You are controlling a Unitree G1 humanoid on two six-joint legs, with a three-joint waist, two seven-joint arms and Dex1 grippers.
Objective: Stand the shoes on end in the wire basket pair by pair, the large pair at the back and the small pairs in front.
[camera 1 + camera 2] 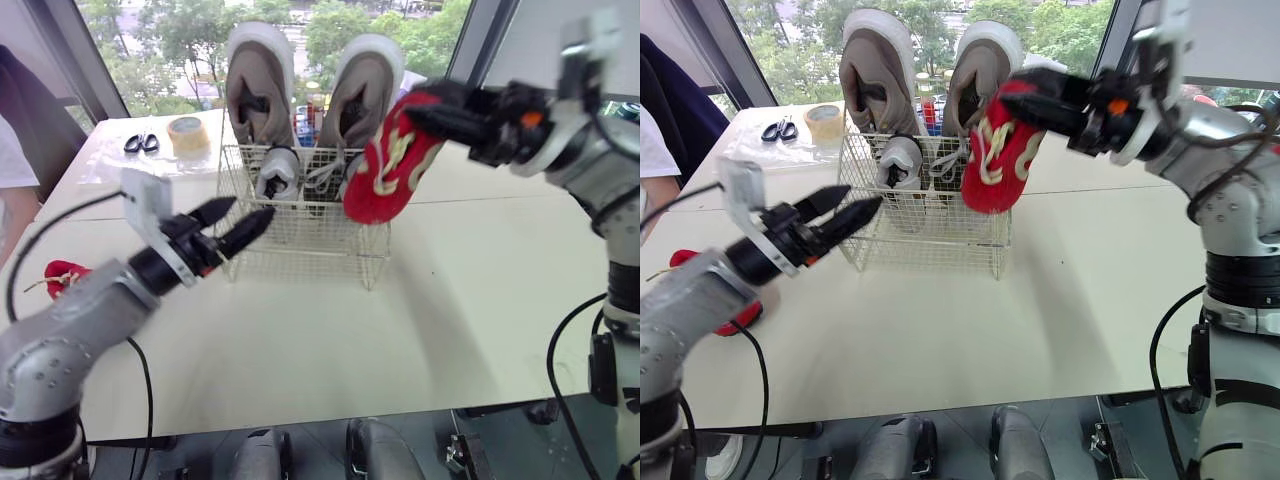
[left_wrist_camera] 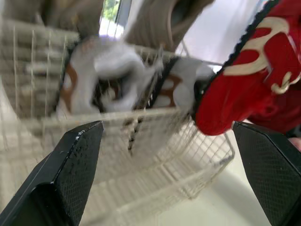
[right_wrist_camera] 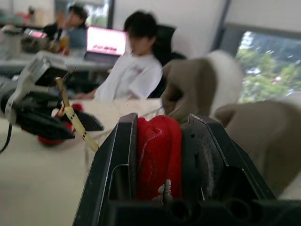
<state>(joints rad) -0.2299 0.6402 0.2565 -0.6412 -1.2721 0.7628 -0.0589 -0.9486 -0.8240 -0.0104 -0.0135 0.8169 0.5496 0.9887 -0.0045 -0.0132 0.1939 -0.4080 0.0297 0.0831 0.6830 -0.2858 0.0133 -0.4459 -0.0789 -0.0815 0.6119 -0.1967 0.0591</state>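
Right gripper (image 1: pixel 415 112) clamped the red shoe (image 1: pixel 385 175) over the wire basket (image 1: pixel 300 255) front corner, left gripper (image 1: pixel 250 210) gaped empty; the toe might snag the rim and tip it.

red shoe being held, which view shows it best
Left eye view: the whole red shoe hangs from the right pincer by the wire basket. Right wrist view shows a clamped strip; left wrist view, one end.

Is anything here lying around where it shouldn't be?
One red shoe lies alone on the table at the robot's left, apart from the wire basket, while its mate hangs tilted in the right gripper at the basket's front. Nothing looks spilled or damaged.
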